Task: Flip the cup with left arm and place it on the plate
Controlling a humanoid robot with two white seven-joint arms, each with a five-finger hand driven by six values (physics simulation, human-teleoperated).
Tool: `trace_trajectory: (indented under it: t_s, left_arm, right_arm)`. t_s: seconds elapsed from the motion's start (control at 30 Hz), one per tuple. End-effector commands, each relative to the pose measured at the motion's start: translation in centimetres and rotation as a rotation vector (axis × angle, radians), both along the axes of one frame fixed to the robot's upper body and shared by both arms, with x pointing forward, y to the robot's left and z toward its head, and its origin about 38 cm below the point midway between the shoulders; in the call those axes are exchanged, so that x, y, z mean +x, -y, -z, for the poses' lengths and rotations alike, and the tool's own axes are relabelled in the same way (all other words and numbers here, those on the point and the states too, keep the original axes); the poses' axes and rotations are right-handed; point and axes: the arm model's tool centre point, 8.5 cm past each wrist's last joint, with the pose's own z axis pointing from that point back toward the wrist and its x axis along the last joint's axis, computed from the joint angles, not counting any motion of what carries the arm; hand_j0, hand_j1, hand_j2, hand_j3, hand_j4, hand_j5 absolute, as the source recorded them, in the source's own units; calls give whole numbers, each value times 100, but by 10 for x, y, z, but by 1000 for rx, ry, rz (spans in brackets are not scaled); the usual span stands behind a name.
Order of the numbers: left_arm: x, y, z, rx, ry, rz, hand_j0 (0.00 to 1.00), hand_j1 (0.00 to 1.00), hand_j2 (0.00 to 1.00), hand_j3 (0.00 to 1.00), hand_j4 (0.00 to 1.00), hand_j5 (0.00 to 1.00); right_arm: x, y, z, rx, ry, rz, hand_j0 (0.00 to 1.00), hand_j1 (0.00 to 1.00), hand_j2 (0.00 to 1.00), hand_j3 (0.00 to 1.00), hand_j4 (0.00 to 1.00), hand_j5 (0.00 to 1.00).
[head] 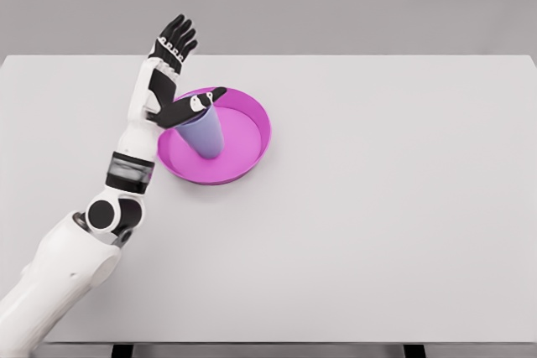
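A lavender cup [204, 133] stands in the left half of the magenta plate [247, 136], tapering toward its base. My left arm comes in from the lower left and my left hand [178, 73] is at the plate's left rim. Its fingers [175, 39] are stretched up and away from the cup, holding nothing. The black thumb [200, 103] lies across the cup's top edge, hiding part of the rim; whether it touches the cup is unclear. My right arm does not show.
The plate sits left of the middle of a wide white table [377, 207]. The table's back edge runs just behind my hand, and its front edge lies near the bottom of the view.
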Motion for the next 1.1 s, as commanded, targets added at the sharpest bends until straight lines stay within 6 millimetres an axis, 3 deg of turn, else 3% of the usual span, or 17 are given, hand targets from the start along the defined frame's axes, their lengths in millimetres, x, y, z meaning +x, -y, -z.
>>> trace_trajectory:
  t_s: [0.0,0.17,0.33,0.5,0.7,0.83,1.07]
  left_arm:
    - [-2,-5,-7,16,17,6,100,100,100,100,100,100]
    - [-8,-30,-20,93,44,7,100,100,100,100,100,100]
    - [-14,-41,-28,137,63,20,100,100,100,100,100,100]
    - [-29,-79,-48,283,91,34,100,100,100,100,100,100]
    - [-45,-93,-63,370,113,66,100,100,100,100,100,100]
    - [-57,-116,-82,465,121,71,100,100,100,100,100,100]
    - [-57,-132,-85,540,90,39,100,100,100,100,100,100]
  right_arm:
    - [0,0,0,0,0,0,100,100,100,100,100,100]
    - [0,0,0,0,0,0,100,100,100,100,100,100]
    - [0,0,0,0,0,0,100,100,100,100,100,100]
    - [0,0,0,0,0,0,100,100,100,100,100,100]
    - [0,0,0,0,0,0,100,100,100,100,100,100]
    - [0,0,0,0,0,0,100,100,100,100,100,100]
    - [0,0,0,0,0,0,100,100,100,100,100,100]
